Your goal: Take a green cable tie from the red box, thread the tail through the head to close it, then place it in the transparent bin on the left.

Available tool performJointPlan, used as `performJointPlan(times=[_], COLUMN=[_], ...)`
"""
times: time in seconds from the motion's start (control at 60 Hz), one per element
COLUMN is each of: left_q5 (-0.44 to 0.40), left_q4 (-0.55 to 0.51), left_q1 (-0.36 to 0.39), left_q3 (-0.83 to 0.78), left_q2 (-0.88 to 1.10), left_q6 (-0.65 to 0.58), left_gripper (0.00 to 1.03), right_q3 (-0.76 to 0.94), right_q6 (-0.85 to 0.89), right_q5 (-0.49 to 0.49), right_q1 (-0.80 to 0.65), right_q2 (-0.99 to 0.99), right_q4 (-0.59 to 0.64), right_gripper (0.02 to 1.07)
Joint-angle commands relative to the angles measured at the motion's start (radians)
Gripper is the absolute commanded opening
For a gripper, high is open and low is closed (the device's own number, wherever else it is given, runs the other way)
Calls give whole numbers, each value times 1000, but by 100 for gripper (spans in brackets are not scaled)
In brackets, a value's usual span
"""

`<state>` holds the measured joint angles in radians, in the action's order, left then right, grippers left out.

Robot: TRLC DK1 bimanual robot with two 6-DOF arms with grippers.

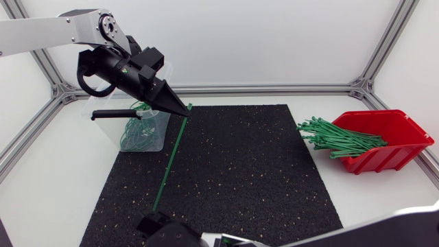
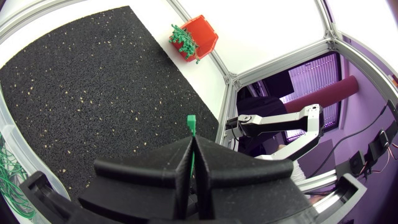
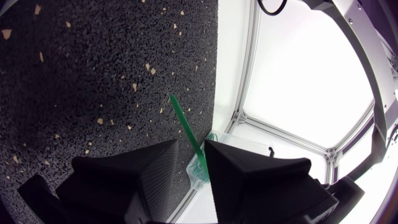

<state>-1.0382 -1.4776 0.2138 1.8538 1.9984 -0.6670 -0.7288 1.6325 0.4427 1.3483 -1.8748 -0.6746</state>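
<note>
over speckled mat [image 1: 240, 171], thin green cable tie [image 1: 171, 161], left tool [image 1: 186, 110] pinching

No text, label, number or sign is legible anywhere.

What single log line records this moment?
left gripper: shut on cable tie near head | right gripper: open around tail | cable tie: unthreaded

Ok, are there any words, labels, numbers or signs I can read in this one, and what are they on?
No text can be read in any view.
On the black body of the left gripper, a small green mark: too small to read.
The red box, transparent bin and black mat show no print.
</note>
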Motion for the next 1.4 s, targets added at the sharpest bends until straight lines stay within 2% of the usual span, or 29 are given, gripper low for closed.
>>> performJointPlan(times=[0.0, 0.15, 0.2, 0.383, 0.467, 0.833, 0.9, 1.217, 1.383], left_q5=[0, -2, -2, -2, -2, -2, -2, -2, -2], left_q4=[-26, -27, -26, -26, -26, -26, -26, -27, -62], left_q1=[7, 7, 6, 6, 4, 6, 6, 6, 6], left_q3=[-11, -15, -15, -8, -4, 12, 15, 16, 2], left_q2=[28, 30, 30, 40, 42, 59, 59, 59, 33], left_q6=[-31, -34, -34, -37, -37, -34, -34, -36, -74], left_gripper=[3, 3, 3, 3, 3, 3, 3, 3, 3], right_q3=[16, 16, 14, 16, 17, 14, 12, 12, 6], right_q6=[40, 43, 44, 58, 58, 66, 72, 81, 81], right_q5=[4, 4, 2, 1, 1, 2, 2, 4, 4], right_q1=[-8, -6, -6, -6, -6, -3, -3, 5, 9], right_q2=[-24, -34, -37, -46, -43, -34, -32, -7, 14], right_q4=[-25, -40, -46, -72, -75, -86, -88, -88, -86], right_gripper=[38, 37, 30, 27, 20, 20, 14, 14, 12])
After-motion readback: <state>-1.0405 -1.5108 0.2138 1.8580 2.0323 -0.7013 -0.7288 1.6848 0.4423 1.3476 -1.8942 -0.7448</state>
